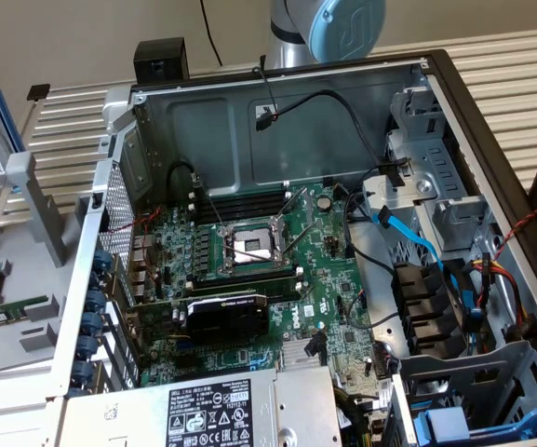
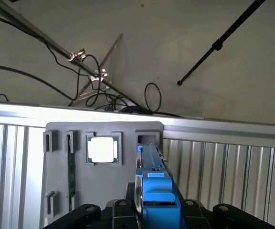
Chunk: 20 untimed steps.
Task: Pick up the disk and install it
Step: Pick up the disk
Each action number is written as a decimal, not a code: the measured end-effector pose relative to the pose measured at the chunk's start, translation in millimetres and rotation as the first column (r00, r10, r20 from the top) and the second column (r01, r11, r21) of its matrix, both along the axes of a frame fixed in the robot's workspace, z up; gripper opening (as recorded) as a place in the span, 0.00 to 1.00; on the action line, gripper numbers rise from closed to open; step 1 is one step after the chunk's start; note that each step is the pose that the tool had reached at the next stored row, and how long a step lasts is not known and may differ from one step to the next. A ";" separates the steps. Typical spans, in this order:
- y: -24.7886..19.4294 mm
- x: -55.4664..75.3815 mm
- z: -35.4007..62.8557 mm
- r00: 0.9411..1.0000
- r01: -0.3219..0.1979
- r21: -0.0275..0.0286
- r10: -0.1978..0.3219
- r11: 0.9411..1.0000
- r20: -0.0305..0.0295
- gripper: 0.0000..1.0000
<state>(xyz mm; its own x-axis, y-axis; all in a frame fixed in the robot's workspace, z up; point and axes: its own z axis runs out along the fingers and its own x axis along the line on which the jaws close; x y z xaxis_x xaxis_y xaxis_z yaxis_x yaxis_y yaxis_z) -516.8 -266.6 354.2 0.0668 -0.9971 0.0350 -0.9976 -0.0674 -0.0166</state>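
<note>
A beige wall [image 1: 82,37] spans ten to one o'clock in the exterior view, above a ribbed metal tabletop [image 1: 510,65]. The wrist view shows a beige surface [image 2: 213,119] with tripod legs [image 2: 73,56] and black cables [image 2: 152,84].

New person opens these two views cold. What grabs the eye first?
The open computer case sits mid exterior view, showing its green motherboard with a bare processor socket and a bright blue cable toward the exterior view's right. In the wrist view, the disk in its vivid blue carrier stands edge-on in the grey tray right at the gripper, beside a glaring silver processor chip.
</note>
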 end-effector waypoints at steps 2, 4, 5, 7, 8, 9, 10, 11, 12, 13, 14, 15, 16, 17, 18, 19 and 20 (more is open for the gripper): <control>0.2 0.1 7.0 1.000 0.000 0.000 0.000 1.000 0.003 0.37; 0.3 0.7 13.9 1.000 0.000 0.000 0.000 1.000 0.006 0.37; 0.4 1.3 17.3 1.000 0.000 0.000 0.000 1.000 0.008 0.37; 0.4 2.9 23.0 1.000 0.000 0.000 0.000 1.000 0.011 0.37; 0.4 4.1 25.8 1.000 0.000 0.000 0.000 1.000 0.013 0.37; 0.4 5.9 28.8 1.000 0.000 0.000 0.000 1.000 0.014 0.37; 0.4 8.5 32.6 1.000 0.000 0.000 0.000 1.000 0.014 0.37; 0.4 11.0 36.4 1.000 0.000 0.000 0.000 1.000 0.014 0.37; 0.4 13.7 40.7 1.000 0.000 0.000 0.000 1.000 0.015 0.37; 0.3 16.5 45.4 1.000 0.000 0.000 0.000 1.000 0.015 0.37; 0.3 18.9 50.2 1.000 0.000 0.000 0.000 1.000 0.014 0.37; 0.3 20.8 54.4 1.000 0.000 0.000 0.000 1.000 0.015 0.37; 0.2 22.7 58.9 1.000 0.000 0.000 0.000 1.000 0.015 0.37; 0.2 24.4 63.5 1.000 0.000 0.000 0.000 1.000 0.014 0.37; 0.1 26.1 68.0 1.000 0.000 0.000 0.000 1.000 0.015 0.37; -0.2 28.0 72.5 1.000 0.000 0.000 0.000 1.000 0.014 0.37; -0.8 30.1 77.0 1.000 0.000 0.000 0.000 1.000 0.014 0.37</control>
